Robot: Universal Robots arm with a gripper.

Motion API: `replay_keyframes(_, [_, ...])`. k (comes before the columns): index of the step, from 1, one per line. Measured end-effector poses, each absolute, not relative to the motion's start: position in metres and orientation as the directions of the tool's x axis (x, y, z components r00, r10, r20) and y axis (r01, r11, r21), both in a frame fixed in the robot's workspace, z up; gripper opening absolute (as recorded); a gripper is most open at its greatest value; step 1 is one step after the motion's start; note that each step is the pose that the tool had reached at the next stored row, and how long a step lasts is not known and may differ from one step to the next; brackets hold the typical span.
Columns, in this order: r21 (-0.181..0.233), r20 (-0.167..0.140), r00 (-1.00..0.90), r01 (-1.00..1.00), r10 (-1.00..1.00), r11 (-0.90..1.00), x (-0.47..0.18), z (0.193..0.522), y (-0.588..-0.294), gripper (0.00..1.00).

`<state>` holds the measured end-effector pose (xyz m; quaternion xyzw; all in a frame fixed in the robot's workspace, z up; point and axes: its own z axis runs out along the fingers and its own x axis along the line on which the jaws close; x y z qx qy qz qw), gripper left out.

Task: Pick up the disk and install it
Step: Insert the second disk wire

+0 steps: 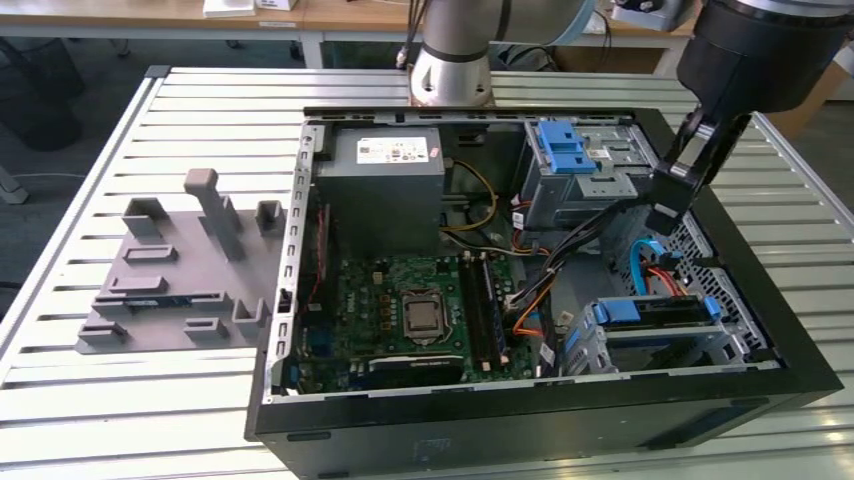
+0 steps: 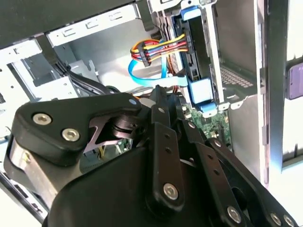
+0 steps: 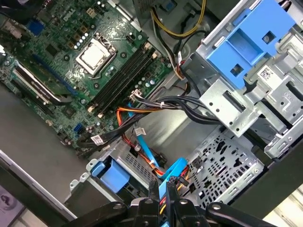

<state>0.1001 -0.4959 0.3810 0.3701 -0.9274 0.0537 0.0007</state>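
While the black gripper [image 1: 663, 208] hangs inside the open black computer case [image 1: 534, 420], fingers closed on a cable, the blue-framed silver disk [image 1: 654, 312] sits in its near-right bay.

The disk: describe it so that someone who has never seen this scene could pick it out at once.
Start at the open computer case on the slatted table. In the exterior view, go to the metal drive cage in the case's near corner on the exterior view's right. The disk sits in that cage, framed by a bright blue carrier, unlike the larger grey power supply at the case's far end.
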Motion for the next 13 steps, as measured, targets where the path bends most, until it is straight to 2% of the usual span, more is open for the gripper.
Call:
replay_keyframes(8, [-0.108, 0.051, -0.629, -0.776, -0.776, 0.622, 0.1001, 0.3806, -0.4959, 0.21])
replay_keyframes(13, [-0.148, 0.105, -0.594, -0.803, -0.798, 0.578, 0.1001, 0.3806, -0.4959, 0.21])
